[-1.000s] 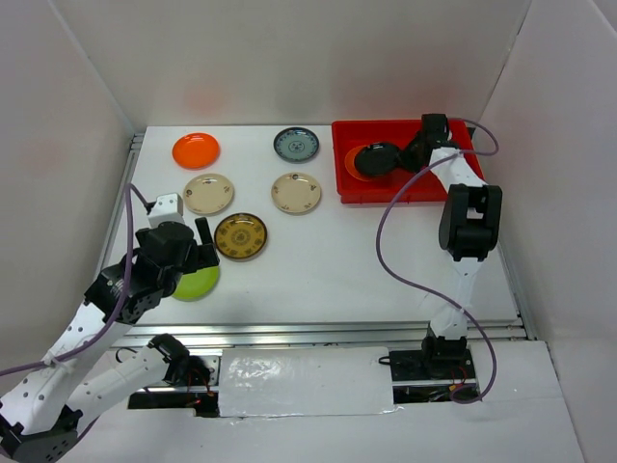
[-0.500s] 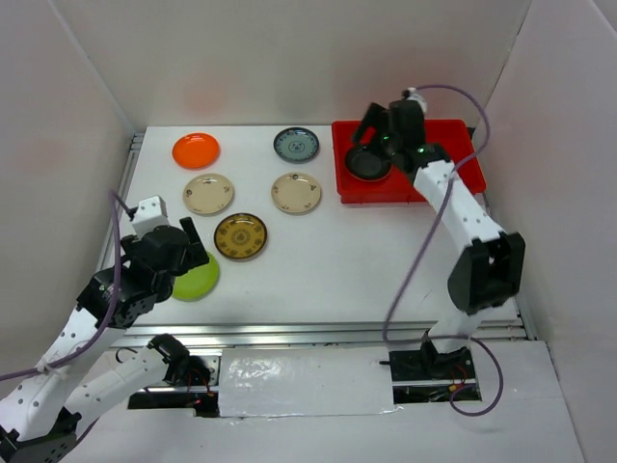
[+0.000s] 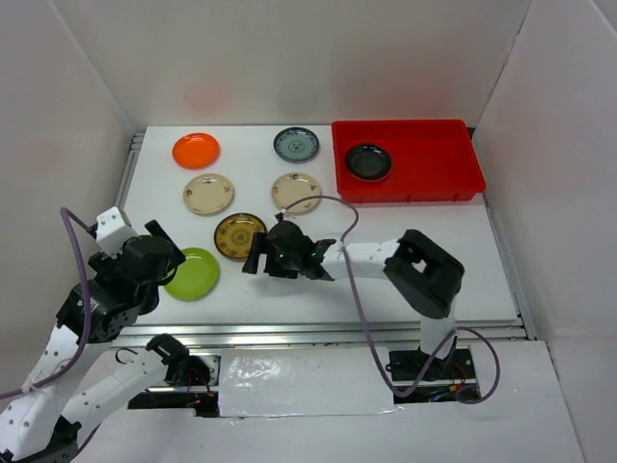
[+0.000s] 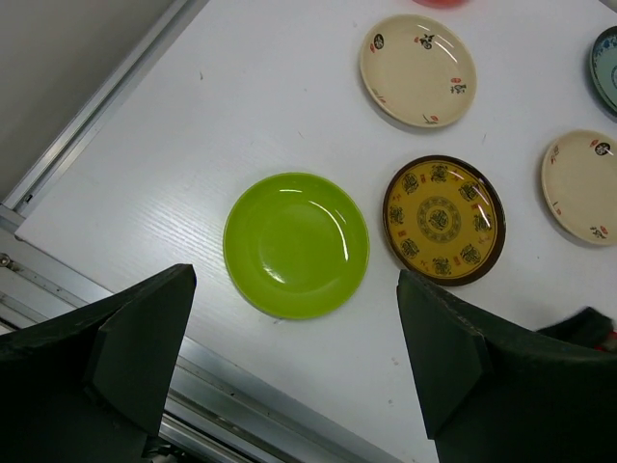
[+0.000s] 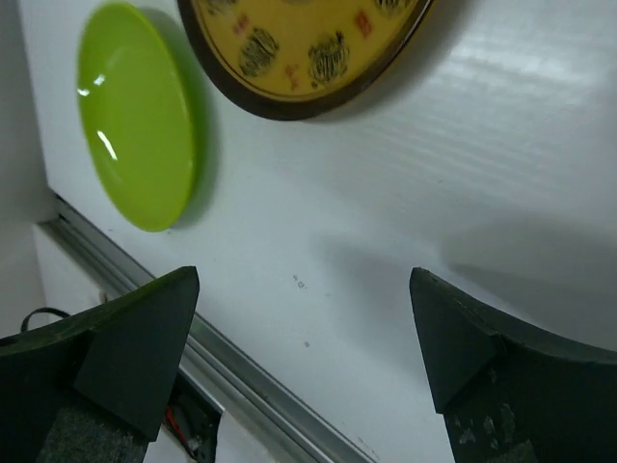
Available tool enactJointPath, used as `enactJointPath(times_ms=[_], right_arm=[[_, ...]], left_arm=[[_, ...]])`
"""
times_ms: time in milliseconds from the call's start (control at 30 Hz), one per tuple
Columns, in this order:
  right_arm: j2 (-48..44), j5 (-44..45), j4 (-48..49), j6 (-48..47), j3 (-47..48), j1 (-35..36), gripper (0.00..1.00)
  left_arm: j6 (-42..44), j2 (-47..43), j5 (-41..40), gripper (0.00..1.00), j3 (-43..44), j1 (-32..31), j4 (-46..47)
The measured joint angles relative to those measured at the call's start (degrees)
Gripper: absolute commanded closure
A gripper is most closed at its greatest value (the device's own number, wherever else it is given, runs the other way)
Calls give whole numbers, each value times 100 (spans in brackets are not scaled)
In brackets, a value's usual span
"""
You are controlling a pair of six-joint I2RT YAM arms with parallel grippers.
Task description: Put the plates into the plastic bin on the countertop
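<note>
White countertop (image 3: 328,275), white walls (image 3: 289,58). Black plate (image 3: 368,161) in red bin (image 3: 410,197); other plates (image 3: 196,149) on countertop. Left gripper (image 4: 294,280) spread wide, empty, above green plate (image 4: 296,244); right gripper (image 5: 301,289) spread wide, empty, beside brown-gold plate (image 5: 299,48).

I see the white table (image 3: 386,241) carrying six plates, flat and apart. An orange plate (image 3: 196,149) and a grey-blue plate (image 3: 296,144) lie along the far edge. The left cream plate (image 3: 208,193) and right cream plate (image 3: 289,188) lie nearer, then the brown-gold plate (image 3: 237,234) and lime green plate (image 3: 193,275). The red bin (image 3: 434,159) sits far right.
</note>
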Motion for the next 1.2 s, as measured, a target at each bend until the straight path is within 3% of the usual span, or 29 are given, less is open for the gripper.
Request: enactJointPath(times_ms=[200, 500, 733, 967, 1033, 1067, 1200], right_arm=[[625, 293, 144, 911, 295, 26, 11], [1504, 260, -66, 1185, 1460, -796, 42], [1770, -52, -382, 1231, 1762, -1016, 45], [2162, -470, -892, 1029, 2457, -1034, 59], [2194, -553, -970, 964, 2492, -1049, 73], [2197, -584, -1016, 949, 2492, -1054, 96], [2170, -645, -999, 957, 2452, -1056, 100]], left_arm=[[98, 11, 72, 1, 0, 2, 79], [321, 125, 245, 1, 0, 2, 278], [341, -28, 286, 1, -9, 2, 330], [345, -42, 306, 1, -11, 2, 330], [348, -68, 306, 1, -11, 2, 332], [354, -87, 306, 1, -13, 2, 334], [446, -155, 308, 1, -15, 2, 361]])
